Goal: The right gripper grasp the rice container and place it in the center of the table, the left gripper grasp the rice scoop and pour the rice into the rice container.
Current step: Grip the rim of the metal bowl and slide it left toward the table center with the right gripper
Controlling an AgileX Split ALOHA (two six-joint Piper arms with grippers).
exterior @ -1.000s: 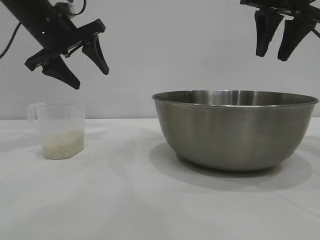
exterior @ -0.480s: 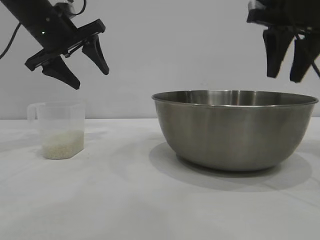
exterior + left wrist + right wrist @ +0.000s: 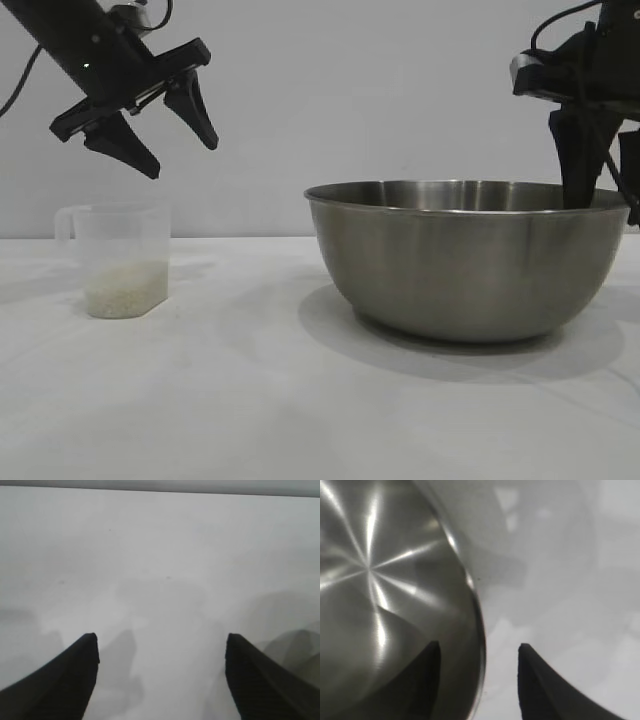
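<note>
The rice container (image 3: 470, 260), a large steel bowl, stands on the white table (image 3: 250, 400) at the right; its rim and inside (image 3: 380, 580) fill much of the right wrist view. My right gripper (image 3: 606, 195) is open and straddles the bowl's far right rim, one finger (image 3: 422, 680) inside the bowl, the other outside, not clamped. The rice scoop (image 3: 120, 260), a clear plastic cup, stands at the left with rice (image 3: 125, 288) in its bottom. My left gripper (image 3: 180, 160) hangs open above the scoop, apart from it; in its own view (image 3: 160, 645) only bare table shows between the fingers.
A plain grey wall (image 3: 350, 90) closes the back. Bare tabletop (image 3: 240, 300) lies between scoop and bowl and in front of both.
The right gripper has come down from high above the bowl to its right rim, one finger dipping inside. The left gripper, scoop and bowl have not moved.
</note>
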